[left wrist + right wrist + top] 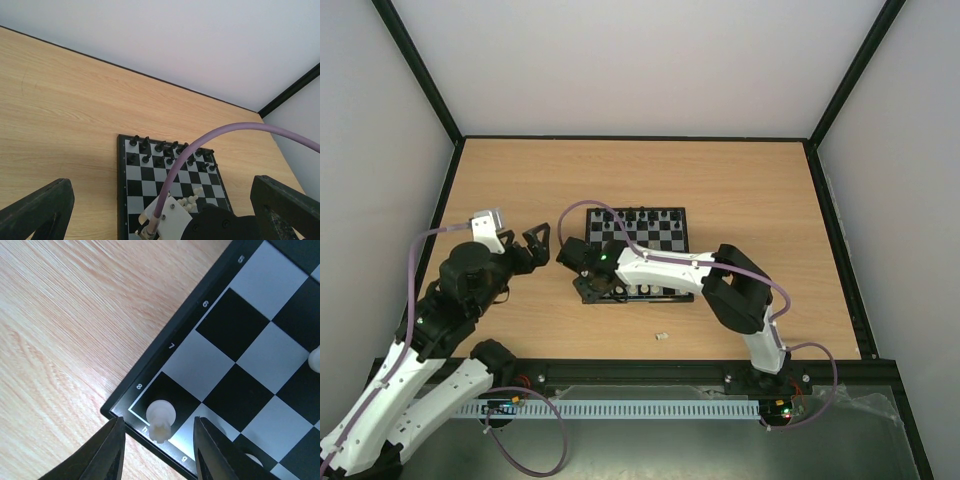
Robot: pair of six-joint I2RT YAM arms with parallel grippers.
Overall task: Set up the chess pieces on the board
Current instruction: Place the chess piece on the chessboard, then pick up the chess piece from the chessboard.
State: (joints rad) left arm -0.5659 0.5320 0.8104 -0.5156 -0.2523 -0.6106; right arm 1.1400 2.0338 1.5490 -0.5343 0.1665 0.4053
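Note:
The board (667, 241) lies mid-table. Black chess pieces (640, 217) fill its two far rows, as the left wrist view (170, 151) also shows. Several white pieces (193, 201) stand bunched near the board's near side, partly hidden by my right arm. My right gripper (586, 270) hangs over the board's near-left corner. In the right wrist view it (159, 446) is open, its fingers either side of a white rook (161, 416) standing on the corner square, not touching it. My left gripper (533, 246) is open and empty, left of the board (125, 181).
One small white piece (661, 336) lies on the wood in front of the board. The right arm's purple cable (210, 140) arches over the board. Black frame rails edge the table. Two more white pieces (315, 360) show at the right wrist view's edges.

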